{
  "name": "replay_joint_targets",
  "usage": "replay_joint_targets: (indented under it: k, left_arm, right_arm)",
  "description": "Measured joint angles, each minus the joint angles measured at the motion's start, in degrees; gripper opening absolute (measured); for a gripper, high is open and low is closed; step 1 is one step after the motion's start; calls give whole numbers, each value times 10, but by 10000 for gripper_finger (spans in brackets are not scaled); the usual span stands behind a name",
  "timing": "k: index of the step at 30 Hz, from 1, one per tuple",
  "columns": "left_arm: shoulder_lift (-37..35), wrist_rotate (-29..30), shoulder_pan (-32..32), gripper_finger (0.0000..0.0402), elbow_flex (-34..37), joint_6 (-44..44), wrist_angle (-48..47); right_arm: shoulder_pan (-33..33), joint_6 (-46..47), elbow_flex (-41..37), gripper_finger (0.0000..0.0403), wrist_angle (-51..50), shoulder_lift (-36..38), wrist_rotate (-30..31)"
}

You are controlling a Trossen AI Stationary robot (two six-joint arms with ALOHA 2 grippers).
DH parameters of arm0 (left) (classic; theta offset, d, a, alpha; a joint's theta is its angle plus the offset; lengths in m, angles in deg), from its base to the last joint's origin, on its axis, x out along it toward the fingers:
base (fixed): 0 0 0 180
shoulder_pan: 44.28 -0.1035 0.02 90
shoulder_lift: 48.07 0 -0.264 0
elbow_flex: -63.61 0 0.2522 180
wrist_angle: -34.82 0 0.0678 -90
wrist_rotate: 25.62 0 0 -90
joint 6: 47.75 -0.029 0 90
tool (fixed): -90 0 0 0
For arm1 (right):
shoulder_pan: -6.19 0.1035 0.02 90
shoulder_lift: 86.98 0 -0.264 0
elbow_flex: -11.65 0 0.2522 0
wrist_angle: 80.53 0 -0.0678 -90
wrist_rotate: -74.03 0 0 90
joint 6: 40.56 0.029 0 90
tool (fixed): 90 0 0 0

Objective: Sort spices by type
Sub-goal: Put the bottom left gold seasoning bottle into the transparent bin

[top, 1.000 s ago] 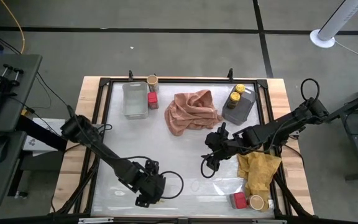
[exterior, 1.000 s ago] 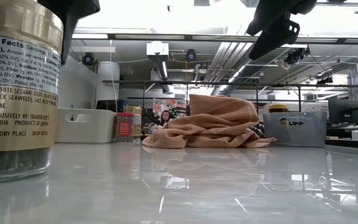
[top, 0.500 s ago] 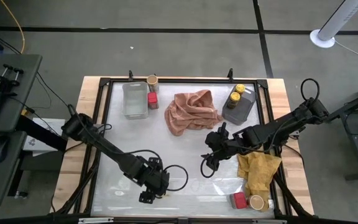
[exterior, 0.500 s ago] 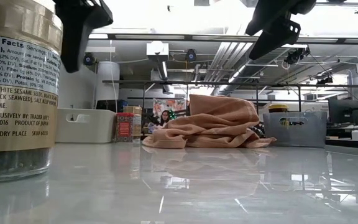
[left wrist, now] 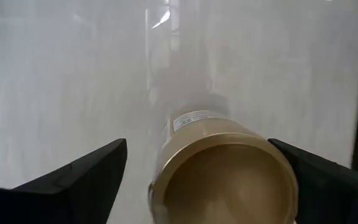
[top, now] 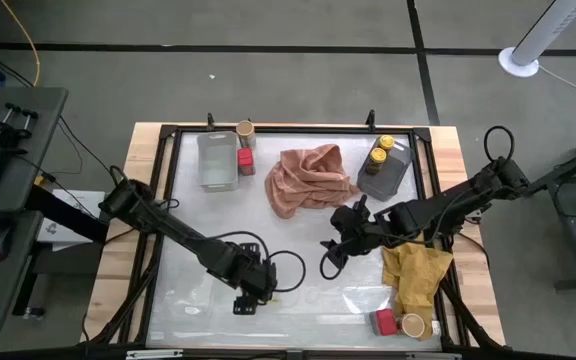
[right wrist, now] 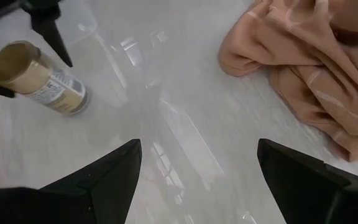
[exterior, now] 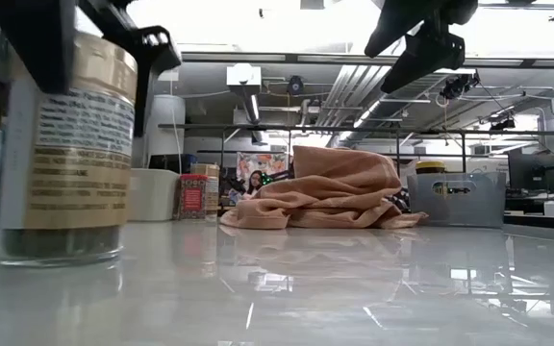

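Note:
A round jar with a tan lid [left wrist: 222, 174] stands upright on the table near its near edge, between the open fingers of my left gripper [left wrist: 197, 146], which is above it [top: 251, 292]. The low view shows this jar [exterior: 65, 163] close up. My right gripper [top: 332, 258] hangs open above the bare table, between the pink cloth [top: 310, 178] and the yellow cloth [top: 416, 275]. Another tan-lid jar [top: 245, 129] and a red box [top: 245, 160] stand by the clear tray [top: 217, 160]. Two yellow-lid jars [top: 380, 150] sit in the grey tray [top: 388, 178]. A red box [top: 385, 321] and a tan-lid jar [top: 412, 325] stand at the near right corner. My left gripper comes from above with its fingers on either side of the jar's lid. One finger [left wrist: 291, 162] lies against the lid's rim [left wrist: 272, 155]; the other finger [left wrist: 98, 168] stands apart from it. The jar rests upright with its base on the table.
The pink cloth lies crumpled at the table's far middle and the yellow cloth along the right side. A black frame [top: 163, 200] runs around the white table top. Open table surface lies between the two grippers and along the near edge.
My left gripper has moved from the near edge toward the far edge and to the right, and its fingers now straddle the tan-lid jar. The jar has slid along the table away from the near edge, staying upright.

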Motion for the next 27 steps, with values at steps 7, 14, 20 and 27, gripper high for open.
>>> replay_joint_targets:
  k: [7, 14, 20, 27]
  left_arm:
    - [-6, 33, -3, 236, 8, 2, -6]
    - [-95, 43, -23, 239, -11, -10, -66]
    - [-224, 46, -1, 239, -44, 26, -191]
    - [-259, 26, 150, 239, -15, 138, -365]
  right_arm:
    - [0, -1, 0, 317, 5, 0, 10]
    - [0, -2, 0, 317, 6, 0, 35]
    - [0, -4, 0, 317, 7, 0, 53]
    - [0, -6, 0, 317, 7, 0, 55]
